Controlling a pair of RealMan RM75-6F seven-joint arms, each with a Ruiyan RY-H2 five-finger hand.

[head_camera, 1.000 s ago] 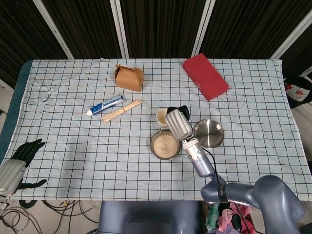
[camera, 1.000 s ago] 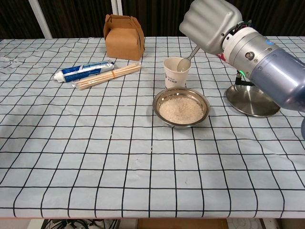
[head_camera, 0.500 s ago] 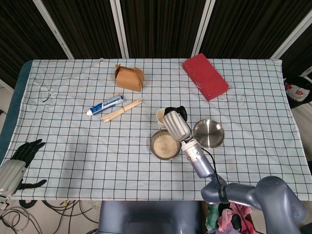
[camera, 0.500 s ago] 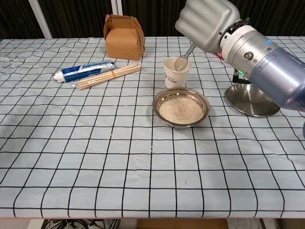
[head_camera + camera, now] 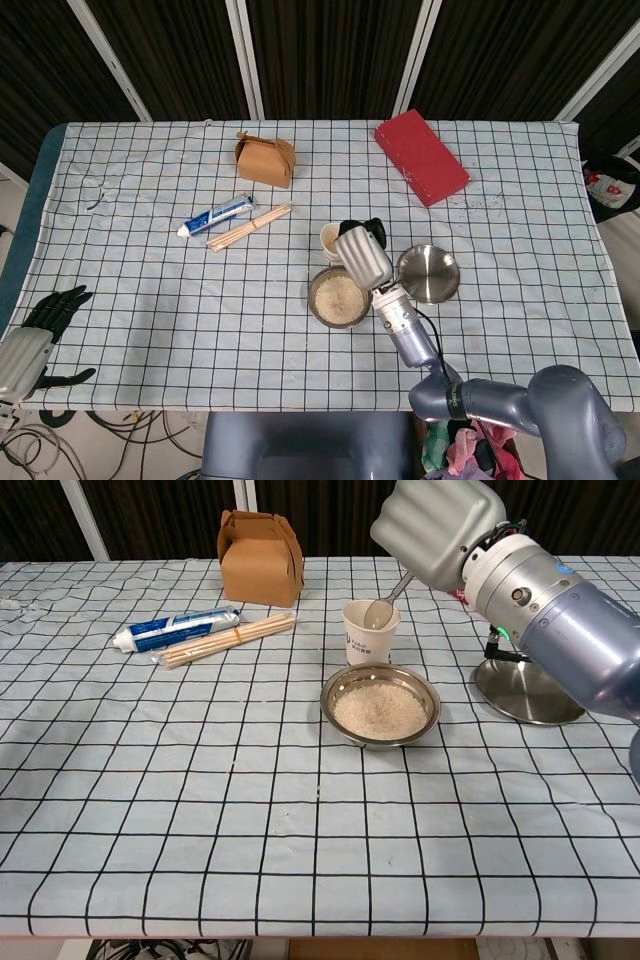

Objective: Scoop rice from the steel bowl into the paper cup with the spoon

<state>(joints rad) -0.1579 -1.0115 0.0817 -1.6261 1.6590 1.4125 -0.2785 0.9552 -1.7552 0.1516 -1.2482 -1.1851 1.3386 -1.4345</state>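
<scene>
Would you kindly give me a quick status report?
Right robot hand holds spoon over paper cup. Left robot hand idle, open. Rice in steel bowl. Path unobstructed.

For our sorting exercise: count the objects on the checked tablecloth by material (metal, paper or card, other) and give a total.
Metal: 3 – steel bowl, lid, spoon
Paper/card: 3 – paper cup, brown box, red box
Other: 2 – toothpaste tube, chopsticks
Total: 8

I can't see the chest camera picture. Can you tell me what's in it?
The robot's right hand holds a spoon over a paper cup. A steel bowl of rice sits in front of the cup on a checked tablecloth.
</scene>
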